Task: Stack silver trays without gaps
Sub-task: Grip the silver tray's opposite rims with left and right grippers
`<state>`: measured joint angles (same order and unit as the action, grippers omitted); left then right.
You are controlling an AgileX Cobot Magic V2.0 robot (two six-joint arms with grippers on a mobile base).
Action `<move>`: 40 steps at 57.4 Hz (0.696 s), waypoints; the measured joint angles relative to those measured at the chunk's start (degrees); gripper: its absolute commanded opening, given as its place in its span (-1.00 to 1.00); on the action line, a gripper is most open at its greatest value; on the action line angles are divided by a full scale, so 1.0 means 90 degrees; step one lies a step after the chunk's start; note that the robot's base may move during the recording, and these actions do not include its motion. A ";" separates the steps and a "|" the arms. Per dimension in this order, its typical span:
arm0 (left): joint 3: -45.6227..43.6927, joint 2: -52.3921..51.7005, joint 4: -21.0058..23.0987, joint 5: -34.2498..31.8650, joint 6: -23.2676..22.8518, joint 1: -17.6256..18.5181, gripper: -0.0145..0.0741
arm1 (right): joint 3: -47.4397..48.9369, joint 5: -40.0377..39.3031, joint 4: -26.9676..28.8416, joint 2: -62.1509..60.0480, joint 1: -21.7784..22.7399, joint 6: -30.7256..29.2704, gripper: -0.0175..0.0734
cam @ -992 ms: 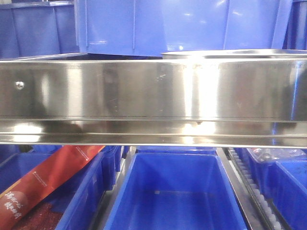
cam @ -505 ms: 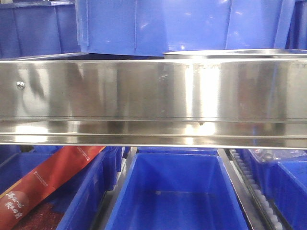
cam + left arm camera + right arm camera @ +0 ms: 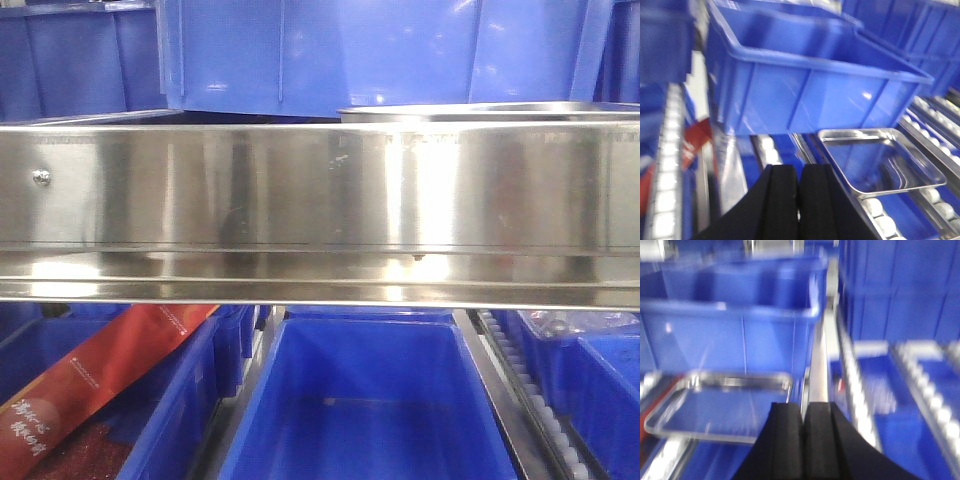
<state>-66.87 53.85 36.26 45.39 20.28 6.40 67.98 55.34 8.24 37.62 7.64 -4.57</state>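
Little is altered in the front view over the last second: only the dark reflections on the riveted steel rail [image 3: 320, 190] are shifted, which is read as arm movement out of frame; the thin rim of the silver tray [image 3: 480, 108] is kept in the same place, just above the rail at the right; no stacking step is judged to be completed in that interval.

What is hidden edge-on in the front view is laid open by the wrist cameras; the tray [image 3: 860, 160] is shown resting on white rollers [image 3: 875, 207], just in front of a large blue bin [image 3: 805, 95]. It is placed ahead and to the right of the left gripper [image 3: 799, 172], and ahead and to the left of the right gripper [image 3: 803, 410], near both but touched by neither. The pads of each gripper are pressed together with nothing held between them; neither gripper is caught by the front camera.

Whether a single tray or a nested pile is shown cannot be told, the right wrist view [image 3: 715, 412] being blurred; a red packet [image 3: 90, 380] in a lower bin is recorded most clearly by the front camera.
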 measured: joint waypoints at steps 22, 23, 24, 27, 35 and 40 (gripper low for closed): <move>-0.1982 0.2895 -0.2507 -0.0035 -0.2189 0.2658 -0.71 | 0.1703 0.1604 0.0360 0.3312 -0.0047 0.0000 -0.79; -0.2078 0.3058 -0.2672 -0.0035 -0.2372 0.2793 -0.71 | 0.1719 0.1622 0.0360 0.3454 -0.0047 0.0000 -0.79; -0.2173 0.3224 -0.2822 -0.0035 -0.2499 0.2916 -0.71 | 0.1719 0.1622 0.0360 0.3558 -0.0047 0.0000 -0.79; -0.2400 0.3611 -0.3074 -0.0035 -0.2748 0.3170 -0.71 | 0.1730 0.1637 0.0360 0.3786 -0.0071 0.0000 -0.79; -0.3096 0.4697 -0.3354 0.0338 -0.3246 0.3603 -0.71 | 0.1728 0.1616 0.0360 0.4370 -0.0168 0.0013 -0.79; -0.3641 0.5322 -0.3512 0.0724 -0.3477 0.3749 -0.71 | 0.1728 0.1449 0.0360 0.4679 -0.0282 0.0013 -0.79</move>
<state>-99.64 101.75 4.65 51.90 -11.01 40.14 83.54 68.38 11.48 79.73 5.10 -4.46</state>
